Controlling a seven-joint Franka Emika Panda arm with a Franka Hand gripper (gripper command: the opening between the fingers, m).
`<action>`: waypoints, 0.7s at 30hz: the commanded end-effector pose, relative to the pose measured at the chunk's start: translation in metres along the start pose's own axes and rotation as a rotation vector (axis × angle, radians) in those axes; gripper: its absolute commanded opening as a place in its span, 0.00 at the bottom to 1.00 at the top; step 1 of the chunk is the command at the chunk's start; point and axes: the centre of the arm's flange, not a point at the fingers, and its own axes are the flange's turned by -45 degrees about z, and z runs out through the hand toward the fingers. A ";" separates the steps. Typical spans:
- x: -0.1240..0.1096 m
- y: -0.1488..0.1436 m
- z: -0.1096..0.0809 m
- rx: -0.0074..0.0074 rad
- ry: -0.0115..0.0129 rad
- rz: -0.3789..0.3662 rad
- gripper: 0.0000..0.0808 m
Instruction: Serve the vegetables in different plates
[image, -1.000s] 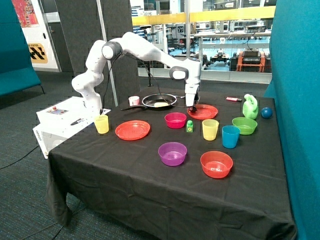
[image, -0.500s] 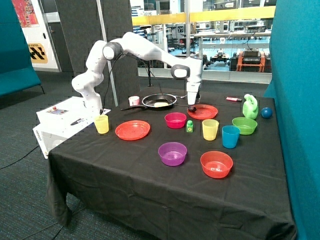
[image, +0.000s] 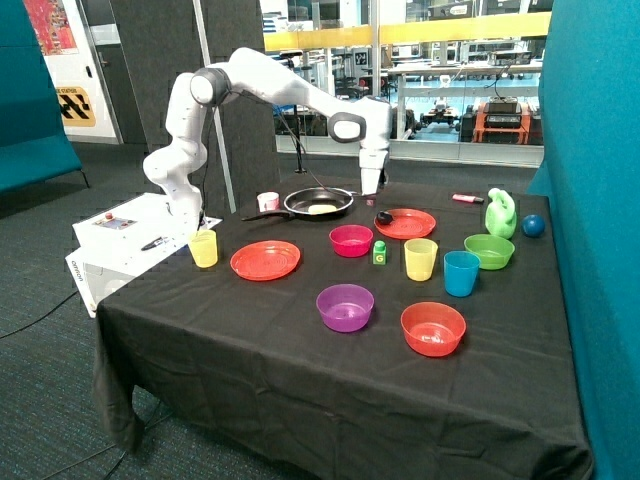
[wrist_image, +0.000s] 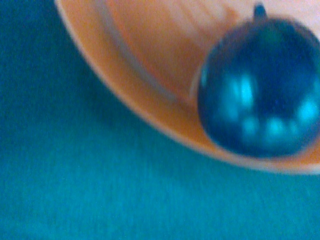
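The dark purple-black vegetable (image: 384, 217) lies on the rim edge of the far orange-red plate (image: 412, 224), on the side nearest the pan. The wrist view shows it close up (wrist_image: 260, 85) resting on that plate's rim (wrist_image: 125, 65) above the black cloth. The pale yellow vegetable (image: 322, 208) lies in the black frying pan (image: 318, 198). My gripper (image: 369, 193) hangs above the table between the pan and the far plate, apart from both vegetables. The second orange-red plate (image: 265, 260) sits bare nearer the front, beside a yellow cup.
A pink bowl (image: 351, 240), green G block (image: 379, 252), yellow cup (image: 420, 259), blue cup (image: 461, 273) and green bowl (image: 489, 251) stand near the far plate. A purple bowl (image: 345, 307) and orange-red bowl (image: 433, 329) sit in front. A green jug (image: 501, 213) and blue ball (image: 533, 225) are behind.
My gripper has risen off the far plate and shifted toward the pan. The dark vegetable stays behind on the plate's rim.
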 end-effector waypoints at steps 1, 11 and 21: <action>-0.050 -0.001 -0.032 0.0104 0.0191 -0.030 0.68; -0.094 -0.014 -0.060 0.0099 0.0193 -0.078 0.67; -0.141 -0.020 -0.070 0.0096 0.0195 -0.116 0.66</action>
